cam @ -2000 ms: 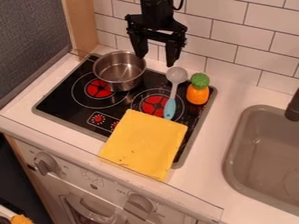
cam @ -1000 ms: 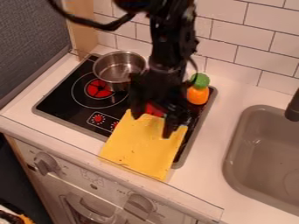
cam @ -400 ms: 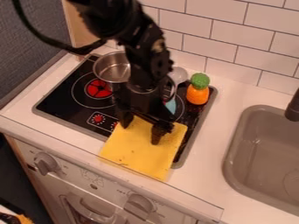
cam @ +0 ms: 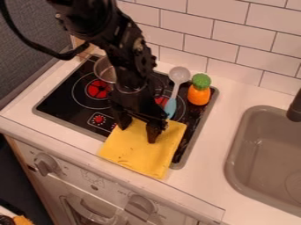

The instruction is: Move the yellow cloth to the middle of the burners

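standing apart, black fingers (cam: 153, 134) touch the squarish yellow cloth (cam: 141, 153).

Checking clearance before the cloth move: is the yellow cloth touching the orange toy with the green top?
Apart. The camera view shows black stovetop between the upper right corner of the yellow cloth and the base of the orange toy.

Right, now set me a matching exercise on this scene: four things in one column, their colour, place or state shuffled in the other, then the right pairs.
Things:
1. Cloth
2. Pot
3. Spoon
4. Sink

Descriptions:
A. Pale bowl, blue handle
B. Metal, partly hidden by the arm
C. Set into the counter, at the picture's right
D. Yellow, lying across the stovetop's front edge

Right pairs: 1-D, 2-B, 3-A, 4-C
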Tool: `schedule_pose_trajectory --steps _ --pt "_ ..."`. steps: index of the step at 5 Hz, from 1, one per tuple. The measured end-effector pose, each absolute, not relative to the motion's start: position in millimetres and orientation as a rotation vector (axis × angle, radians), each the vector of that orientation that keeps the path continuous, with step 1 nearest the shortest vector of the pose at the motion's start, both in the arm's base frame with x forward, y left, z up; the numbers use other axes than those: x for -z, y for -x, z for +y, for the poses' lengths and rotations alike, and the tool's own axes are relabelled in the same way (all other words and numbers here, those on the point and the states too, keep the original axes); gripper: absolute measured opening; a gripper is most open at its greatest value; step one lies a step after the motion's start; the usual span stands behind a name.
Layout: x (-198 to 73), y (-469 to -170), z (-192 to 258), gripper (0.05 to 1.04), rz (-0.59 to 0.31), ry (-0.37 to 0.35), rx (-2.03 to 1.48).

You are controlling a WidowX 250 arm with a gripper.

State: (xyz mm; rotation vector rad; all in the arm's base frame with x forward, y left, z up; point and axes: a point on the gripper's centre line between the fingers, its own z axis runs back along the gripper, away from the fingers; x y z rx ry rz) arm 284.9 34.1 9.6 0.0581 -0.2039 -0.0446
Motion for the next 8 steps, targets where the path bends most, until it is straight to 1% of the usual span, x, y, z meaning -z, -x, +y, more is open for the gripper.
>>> schedule_pose_trajectory --steps 1,2,3,4,5,6,7,8 --pt "-13 -292 60 1.001 -0.195 -0.079 0.092" --pt "-27 -295 105 1.001 -0.178 -0.116 0.106" --pt "-35 -291 127 1.001 -0.145 -0.144 0.162" --pt "-39 -284 146 1.001 -0.118 -0.152 0.165" --pt "-40 -288 156 1.001 -0.121 -0.157 0.162" --pt "-41 -286 162 1.001 -0.133 -0.147 0.135" --pt "-59 -281 160 1.001 -0.234 -0.115 0.09" --pt "-63 -279 155 1.001 -0.273 -0.058 0.059"
